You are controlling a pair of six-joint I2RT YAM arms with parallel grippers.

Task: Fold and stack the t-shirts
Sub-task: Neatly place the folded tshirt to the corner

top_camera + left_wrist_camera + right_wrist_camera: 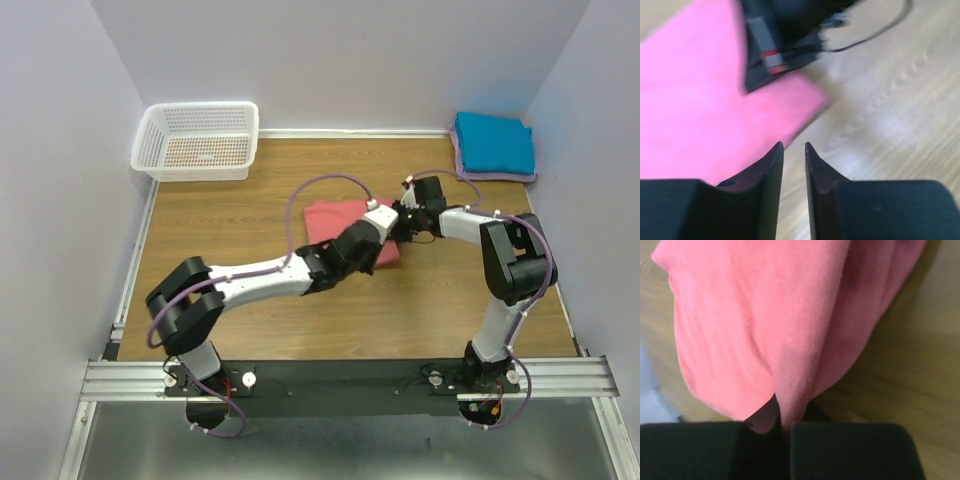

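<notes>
The pink shirt (335,218) is lying folded at mid-table, its long axis seeming to run left to right. The right gripper (782,422) is clamping a fold of it at its right edge, with cloth bunching up between the closed fingers. The left gripper (792,147) is hovering at the same end, just over the shirt's near right corner where cloth is meeting bare wood. Its fingers are standing nearly together with a slim gap, and they are holding nothing.

The teal shirt (493,140) is sitting folded on the lavender shirt (459,162) in the far right corner, well apart from the pink one. That stack is lying beyond and to the right of the clamped edge, so the right arm is the nearer one for a carry there, and the pink shirt is probably the last one waiting to be stacked.

The basket (190,170) is standing in the far left corner, and no shirt is showing in it.
</notes>
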